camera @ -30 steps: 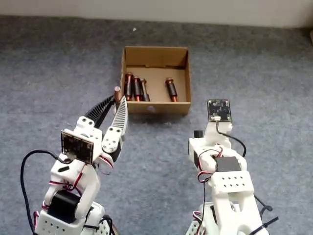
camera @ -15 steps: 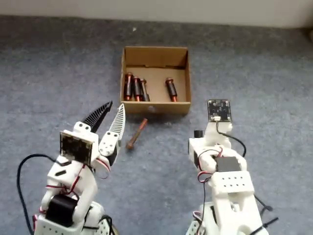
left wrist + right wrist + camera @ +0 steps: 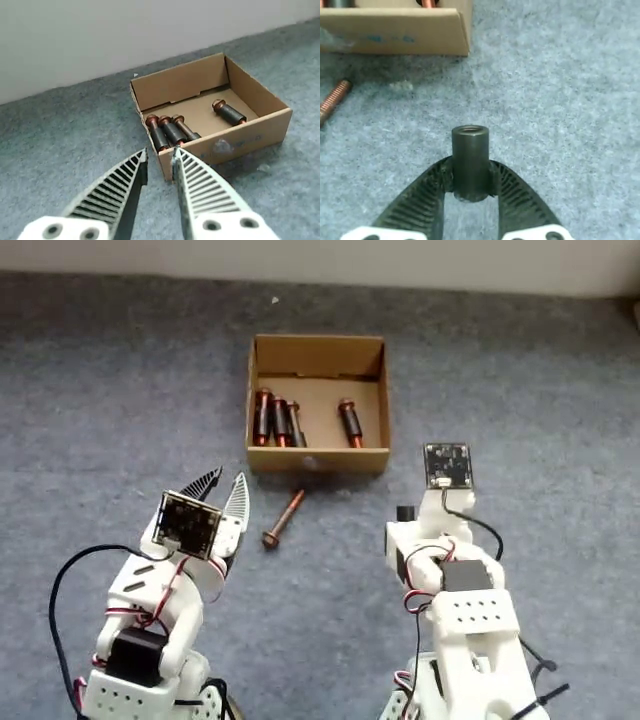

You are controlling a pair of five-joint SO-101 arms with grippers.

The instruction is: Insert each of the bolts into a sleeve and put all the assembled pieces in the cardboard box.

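Note:
A bare copper bolt (image 3: 283, 518) lies on the carpet just in front of the cardboard box (image 3: 318, 458); the right wrist view shows its threaded end (image 3: 332, 100). Several assembled pieces (image 3: 277, 420) lie inside the box (image 3: 260, 100), a cluster of three (image 3: 167, 131) and one apart (image 3: 229, 112). My left gripper (image 3: 228, 480) hangs open and empty, left of the bolt and short of the box, its fingertips (image 3: 176, 152) apart. My right gripper (image 3: 470, 176) is shut on an upright dark sleeve (image 3: 470, 159), which stands low over the carpet right of the bolt (image 3: 405, 513).
Grey carpet covers the whole floor, with a pale wall (image 3: 125, 35) behind the box. The box's front wall (image 3: 395, 30) stands close ahead of the right gripper. Open carpet lies between the two arms and to the right of the box.
The left gripper held the bolt up by the box's front-left corner, then opened. The bolt dropped onto the carpet in front of the box, and the left arm drew back. The right arm kept still.

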